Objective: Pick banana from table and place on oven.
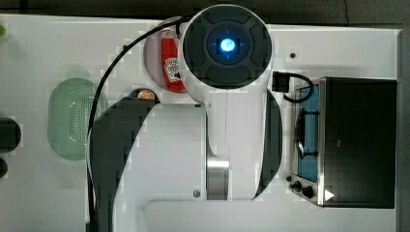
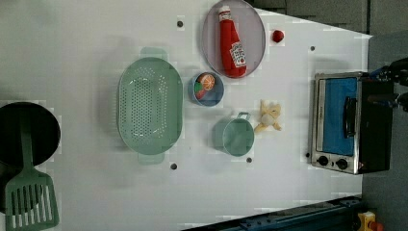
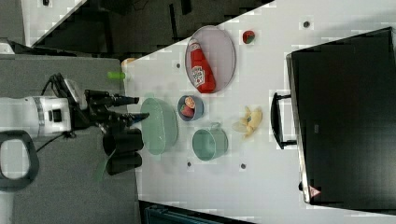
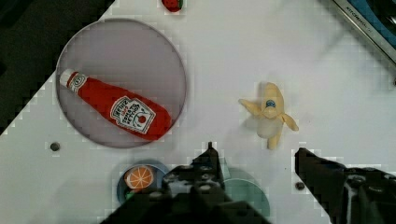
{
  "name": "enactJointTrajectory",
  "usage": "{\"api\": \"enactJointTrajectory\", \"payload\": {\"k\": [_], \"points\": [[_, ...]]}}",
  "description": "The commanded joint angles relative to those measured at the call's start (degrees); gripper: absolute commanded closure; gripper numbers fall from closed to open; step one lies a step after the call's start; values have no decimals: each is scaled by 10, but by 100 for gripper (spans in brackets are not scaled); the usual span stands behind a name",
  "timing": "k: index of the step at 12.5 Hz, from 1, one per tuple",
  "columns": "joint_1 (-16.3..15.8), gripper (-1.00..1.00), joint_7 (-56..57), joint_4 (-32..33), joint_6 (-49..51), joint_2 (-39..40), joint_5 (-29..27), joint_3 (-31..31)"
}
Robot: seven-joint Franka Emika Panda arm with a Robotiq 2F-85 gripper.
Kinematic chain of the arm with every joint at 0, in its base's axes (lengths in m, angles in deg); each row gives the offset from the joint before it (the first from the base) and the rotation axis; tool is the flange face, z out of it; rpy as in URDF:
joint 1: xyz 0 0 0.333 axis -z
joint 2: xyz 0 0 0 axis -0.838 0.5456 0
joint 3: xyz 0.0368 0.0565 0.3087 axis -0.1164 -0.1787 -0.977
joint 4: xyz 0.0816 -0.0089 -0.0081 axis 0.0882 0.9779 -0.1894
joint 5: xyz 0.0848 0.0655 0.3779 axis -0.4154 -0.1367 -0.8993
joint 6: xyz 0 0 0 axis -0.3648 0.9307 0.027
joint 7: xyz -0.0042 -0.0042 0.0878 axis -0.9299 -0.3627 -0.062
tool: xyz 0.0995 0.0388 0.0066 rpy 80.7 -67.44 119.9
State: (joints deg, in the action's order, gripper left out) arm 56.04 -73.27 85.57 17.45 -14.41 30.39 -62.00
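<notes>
Beyond the fingers (image 4: pixel 254 156), ahead of the gap between their two dark tips in the wrist view, the banana (image 4: pixel 271 113) lies on the white desk (image 4: pixel 224 60), untouched and apart from them. The fingers are spread wide with nothing between them. Near the banana, the red ketchup bottle (image 4: pixel 114 107) rests on a round grey plate (image 4: pixel 93 42). In the left view the banana (image 2: pixel 268 117) sits between the small green cup (image 2: pixel 237 136) and the oven (image 2: pixel 349 122).
</notes>
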Motion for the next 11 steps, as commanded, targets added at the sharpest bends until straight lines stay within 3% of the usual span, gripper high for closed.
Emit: {"api": "enactJointTrajectory", "payload": {"k": [1,3,8,11], "points": [[16,-58,-47,170,93,-273,5,20],[16,-100,-47,170,93,-272,5,20],[16,-100,-47,191,74,-252,5,20],[16,-100,-47,240,-14,-211,5,20]]}}
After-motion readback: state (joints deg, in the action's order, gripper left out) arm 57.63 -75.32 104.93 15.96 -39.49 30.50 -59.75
